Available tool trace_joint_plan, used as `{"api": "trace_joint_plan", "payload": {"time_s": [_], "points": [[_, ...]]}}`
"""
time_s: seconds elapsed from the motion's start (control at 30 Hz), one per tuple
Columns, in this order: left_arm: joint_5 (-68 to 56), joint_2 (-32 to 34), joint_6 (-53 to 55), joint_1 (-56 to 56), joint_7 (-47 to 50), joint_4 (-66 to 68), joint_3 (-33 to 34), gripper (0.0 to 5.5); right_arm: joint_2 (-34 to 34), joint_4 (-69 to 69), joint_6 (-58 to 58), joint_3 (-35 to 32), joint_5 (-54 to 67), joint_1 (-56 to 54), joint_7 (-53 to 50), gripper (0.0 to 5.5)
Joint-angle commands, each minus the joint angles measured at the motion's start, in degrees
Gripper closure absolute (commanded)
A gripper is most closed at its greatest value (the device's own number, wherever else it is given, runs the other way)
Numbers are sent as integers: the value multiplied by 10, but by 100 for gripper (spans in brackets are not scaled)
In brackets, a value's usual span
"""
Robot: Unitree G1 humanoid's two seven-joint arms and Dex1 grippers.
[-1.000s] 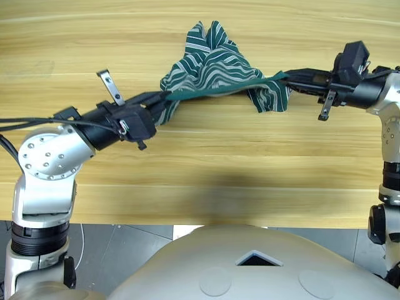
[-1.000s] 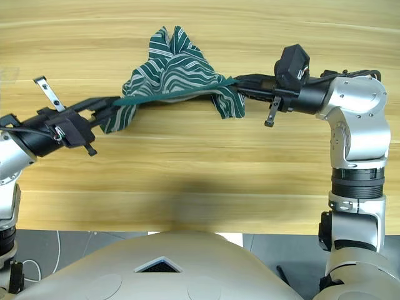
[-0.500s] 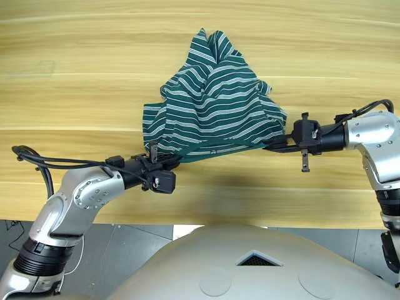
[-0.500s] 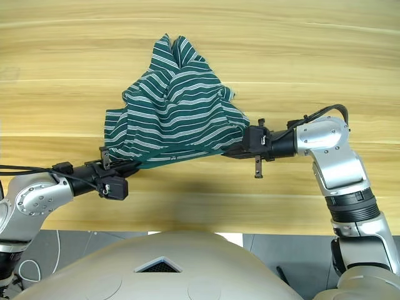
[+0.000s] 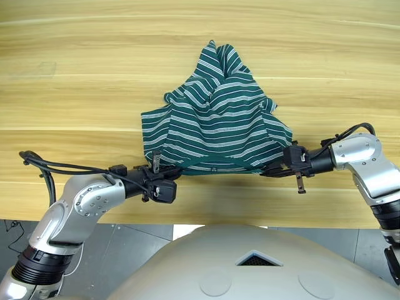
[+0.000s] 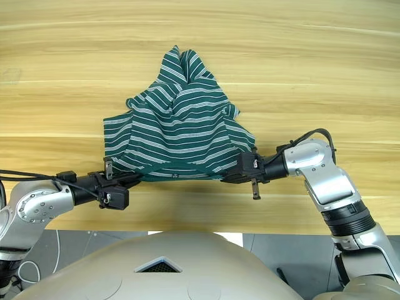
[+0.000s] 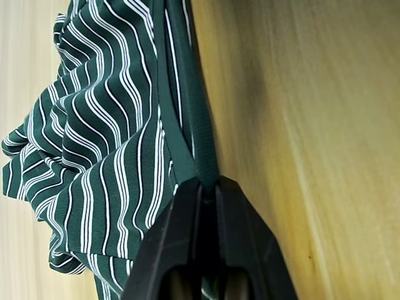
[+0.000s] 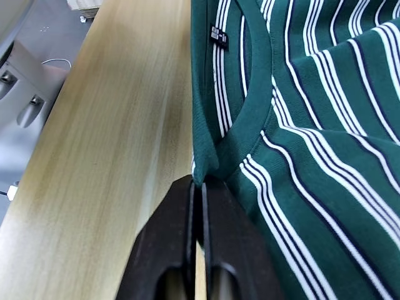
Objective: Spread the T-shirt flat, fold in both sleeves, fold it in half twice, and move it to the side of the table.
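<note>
A green T-shirt [image 5: 215,119] with white stripes lies on the wooden table [image 5: 75,81], partly spread, its far end still bunched into a peak. Its neck edge faces the table's near side. My left gripper [image 5: 170,170] is shut on the collar edge at the shirt's near left, seen close in the left wrist view [image 7: 207,187]. My right gripper [image 5: 270,170] is shut on the collar edge at the near right, seen in the right wrist view [image 8: 200,181] beside the neck label [image 8: 219,34]. Both grippers sit low over the table near its front edge.
Bare wooden tabletop extends to the left, right and far side of the shirt. The table's front edge [image 5: 206,222] runs just nearer to me than both grippers, with grey floor below it.
Both grippers have drawn the shirt toward the table's near edge and lowered it. The cloth, first stretched in a bunch between them, has spread out over the table.
</note>
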Motion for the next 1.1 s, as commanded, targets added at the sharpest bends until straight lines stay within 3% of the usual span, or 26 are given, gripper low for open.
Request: {"api": "trace_joint_plan", "payload": {"time_s": [0.03, 0.07, 0.33, 0.53, 0.63, 0.73, 0.9, 1.1], "points": [[-18, 6, 24, 13, -19, -24, -5, 538, -5, -8, 20, -8, 14, -1, 3, 550], [-26, 9, 29, 14, -24, -30, -1, 503, -9, -14, 27, -11, 22, 2, 7, 550], [-87, 10, 57, 8, -42, -42, 24, 396, -32, -43, 90, -20, 72, 3, 41, 412], [-105, 15, 51, -2, -48, -18, 28, 306, -10, -35, 131, -39, 116, -14, 32, 311], [-275, 3, 105, -4, -83, -49, 73, 265, 38, -27, 194, -91, 195, -46, -6, 276], [-400, -41, 152, -72, -51, -49, 119, 216, 97, -5, 228, -149, 254, -93, -71, 276], [-299, -128, 161, -261, 77, 145, 83, 216, 209, 123, 159, -168, 170, -193, -252, 276], [-126, -215, 74, -470, 218, 431, 3, 216, 270, 477, -37, -119, -57, -374, -462, 276]]}}
